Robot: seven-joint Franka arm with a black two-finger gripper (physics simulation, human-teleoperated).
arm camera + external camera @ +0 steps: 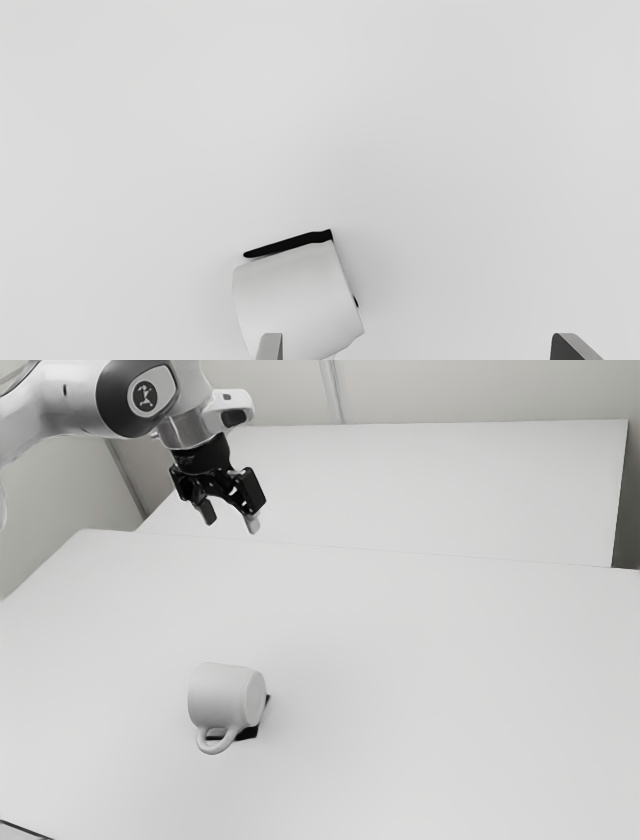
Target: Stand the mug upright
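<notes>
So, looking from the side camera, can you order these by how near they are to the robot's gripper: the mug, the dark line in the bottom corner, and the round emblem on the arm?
Nearest to the gripper first, judging by the exterior view:
1. Round emblem, up on the arm
2. Mug, lying on its side below
3. Dark line, bottom left corner

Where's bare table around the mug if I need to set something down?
Bare tabletop stretches from the mug toward the exterior view's right edge, and between the mug and the table's far edge. It's crowded at the handle and the black patch against the mug.
</notes>
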